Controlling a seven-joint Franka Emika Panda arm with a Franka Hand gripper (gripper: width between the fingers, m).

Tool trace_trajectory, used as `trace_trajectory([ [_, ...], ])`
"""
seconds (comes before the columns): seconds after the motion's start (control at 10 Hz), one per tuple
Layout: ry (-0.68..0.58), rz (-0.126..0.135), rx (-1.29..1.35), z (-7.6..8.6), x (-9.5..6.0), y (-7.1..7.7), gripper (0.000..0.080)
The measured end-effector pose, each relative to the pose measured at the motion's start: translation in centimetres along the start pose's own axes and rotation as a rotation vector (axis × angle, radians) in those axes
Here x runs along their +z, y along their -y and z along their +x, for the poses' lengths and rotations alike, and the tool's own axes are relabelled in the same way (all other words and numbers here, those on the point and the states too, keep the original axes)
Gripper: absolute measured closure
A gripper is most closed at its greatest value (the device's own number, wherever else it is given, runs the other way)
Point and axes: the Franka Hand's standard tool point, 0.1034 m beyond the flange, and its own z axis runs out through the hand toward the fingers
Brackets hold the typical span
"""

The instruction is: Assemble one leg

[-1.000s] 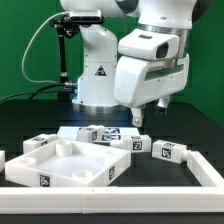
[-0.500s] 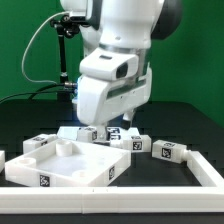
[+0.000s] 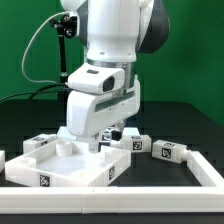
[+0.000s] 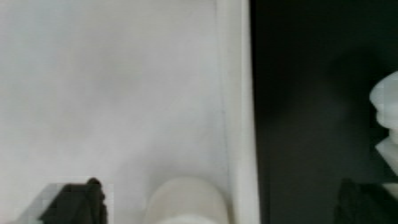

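The arm is hanging low over the white panel (image 3: 60,168), and no leg is standing fitted in it that I can see, so the assembly is looking barely begun. The gripper (image 4: 231,192) is showing its two dark fingers spread wide in the wrist view, pinching nothing. A rounded white shape (image 4: 185,200) is sitting between them, and I cannot tell what it is.

The leg (image 3: 131,141) closest to the arm is lying loose on the tabletop (image 3: 195,125), just beside the panel's far edge. A second leg (image 3: 166,152) is lying further to the exterior view's right, and a third leg (image 3: 40,143) is sitting off at the panel's left. By my reckoning, picking one up, carrying it to a corner and fixing it in are all waiting to be done.

The tabletop is looking flat and matt black. A white rim (image 3: 160,190) is running along the front, and a green wall (image 3: 20,40) is closing off the back, with a white cable (image 3: 33,50) looping down.
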Motion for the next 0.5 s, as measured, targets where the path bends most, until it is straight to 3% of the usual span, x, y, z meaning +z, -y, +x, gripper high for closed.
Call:
trace_trajectory([
  [0.1,-0.021,-0.025,-0.051,-0.6,0.4,-0.3,0.015],
  [0.2,-0.024,-0.025,-0.078,-2.4,1.5,-0.2,0.015],
  [0.3,-0.023,-0.019,-0.068,-3.2,2.0,0.1,0.015],
  [0.5,-0.027,-0.024,-0.078,-2.6,1.8,0.0,0.0395],
])
